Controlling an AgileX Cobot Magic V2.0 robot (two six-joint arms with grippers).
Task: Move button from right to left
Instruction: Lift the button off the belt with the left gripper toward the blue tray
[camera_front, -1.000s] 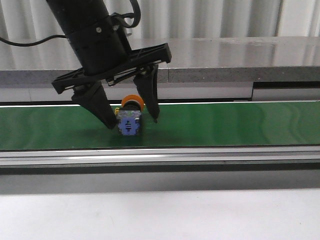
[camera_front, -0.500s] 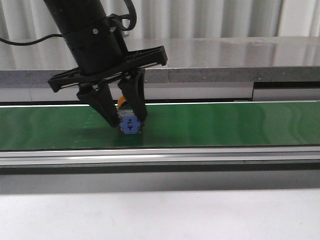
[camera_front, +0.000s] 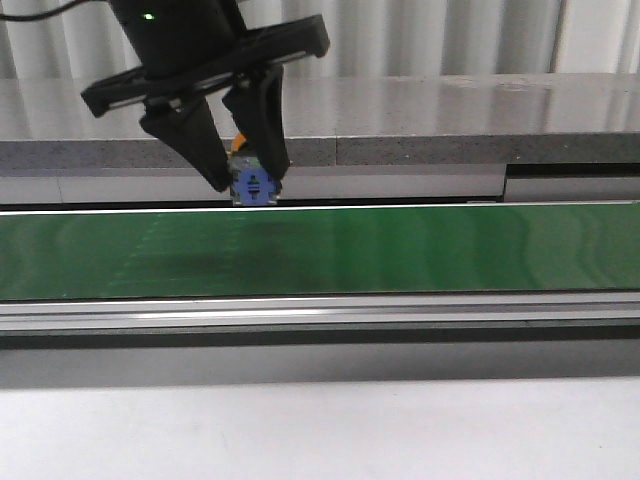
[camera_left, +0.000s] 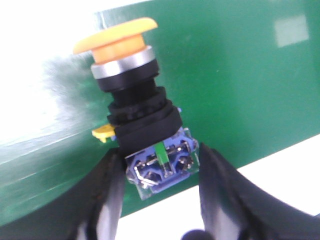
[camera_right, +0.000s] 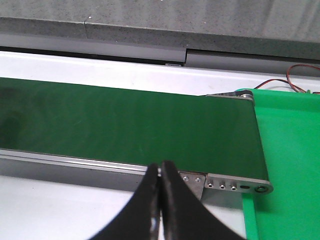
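- My left gripper (camera_front: 248, 185) hangs over the left part of the belt (camera_front: 420, 250), its jaws clamped on the button (camera_front: 254, 184), which is lifted clear of the green surface with open air under it.
- In the left wrist view my two fingers (camera_left: 107, 192) press either side of the blue-grey block at the bottom of the button (camera_left: 137, 120); the black collar and yellow head stick out past them, tilted a little to one side.
- The step in hand, as I judge it, is the carry: the pick is done and the button hangs in my grip, not yet set down.
- The next move calls for a steady sideways travel to the left, keeping the squeeze on the block, then a slow descent so the block meets the surface flat before I let go.
- The tilt is my worry; if I release too high the button could topple onto its head.
- The belt is dark green and smooth with a dull sheen, running left to right in a metal frame (camera_front: 400, 315), with a white table (camera_front: 320, 430) on the near side.
- Far behind it runs a grey stone-like ledge (camera_front: 450, 120).
- My right gripper (camera_right: 161, 200) sits over the belt's right end, its jaws together and holding nothing; a brighter green mat (camera_right: 290, 165) lies just right of that end.
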